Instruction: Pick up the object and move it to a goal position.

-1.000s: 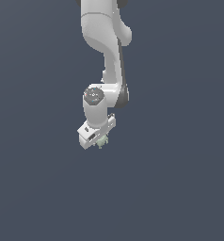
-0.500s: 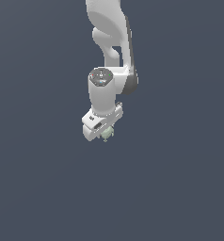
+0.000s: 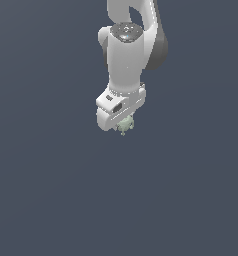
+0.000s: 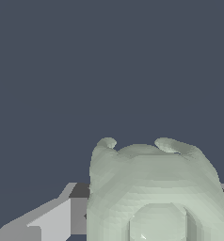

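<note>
The object (image 3: 125,125) is a small pale grey-green lumpy thing with short stubby bumps, showing just below the white hand of the arm in the exterior view. My gripper (image 3: 122,126) is shut on it, and the hand hides most of the fingers. In the wrist view the object (image 4: 151,188) looms large and close, with two stubby protrusions pointing away from the camera. A grey finger (image 4: 48,219) shows on each side of it, the right one only as a sliver. No goal mark shows in either view.
A plain dark blue-grey ground fills both views. The white arm (image 3: 128,55) reaches down from the upper edge of the exterior view.
The arm has carried the object upward and toward the exterior view's right. The hand has grown larger in the picture. The grip has stayed shut on the object.
</note>
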`<state>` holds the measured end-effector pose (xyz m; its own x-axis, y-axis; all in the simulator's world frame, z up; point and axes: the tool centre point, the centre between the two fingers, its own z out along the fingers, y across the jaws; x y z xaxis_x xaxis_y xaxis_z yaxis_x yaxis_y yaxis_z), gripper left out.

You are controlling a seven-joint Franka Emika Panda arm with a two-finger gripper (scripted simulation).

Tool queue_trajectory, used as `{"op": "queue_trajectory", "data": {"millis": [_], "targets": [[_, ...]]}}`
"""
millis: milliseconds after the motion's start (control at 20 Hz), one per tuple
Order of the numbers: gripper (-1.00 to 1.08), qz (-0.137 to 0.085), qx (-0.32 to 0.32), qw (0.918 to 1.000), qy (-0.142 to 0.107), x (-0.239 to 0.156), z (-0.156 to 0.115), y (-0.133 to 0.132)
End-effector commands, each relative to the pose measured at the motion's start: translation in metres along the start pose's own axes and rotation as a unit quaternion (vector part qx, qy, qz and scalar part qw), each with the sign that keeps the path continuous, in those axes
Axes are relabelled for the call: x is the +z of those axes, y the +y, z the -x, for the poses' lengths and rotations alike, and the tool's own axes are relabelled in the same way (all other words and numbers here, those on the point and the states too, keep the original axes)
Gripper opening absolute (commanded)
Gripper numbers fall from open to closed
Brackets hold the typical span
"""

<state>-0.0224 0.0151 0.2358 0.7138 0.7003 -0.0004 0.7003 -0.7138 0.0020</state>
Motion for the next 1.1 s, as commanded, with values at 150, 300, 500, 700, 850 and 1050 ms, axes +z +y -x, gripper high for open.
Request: {"op": "queue_trajectory", "data": {"millis": [150, 300, 500, 700, 850, 1050], "targets": [[-1.00, 0.000, 0.000, 1.0000, 0.000, -0.062, -0.016, -0.020], [-1.00, -0.001, 0.000, 1.0000, 0.000, -0.094, -0.025, -0.030], [-1.00, -0.001, 0.000, 1.0000, 0.000, -0.136, -0.037, -0.043], [-1.00, -0.001, 0.000, 1.0000, 0.000, -0.175, -0.048, -0.054], [-1.00, -0.001, 0.000, 1.0000, 0.000, -0.198, -0.055, -0.060], [-1.00, -0.001, 0.001, 1.0000, 0.000, -0.222, -0.062, -0.066]]}}
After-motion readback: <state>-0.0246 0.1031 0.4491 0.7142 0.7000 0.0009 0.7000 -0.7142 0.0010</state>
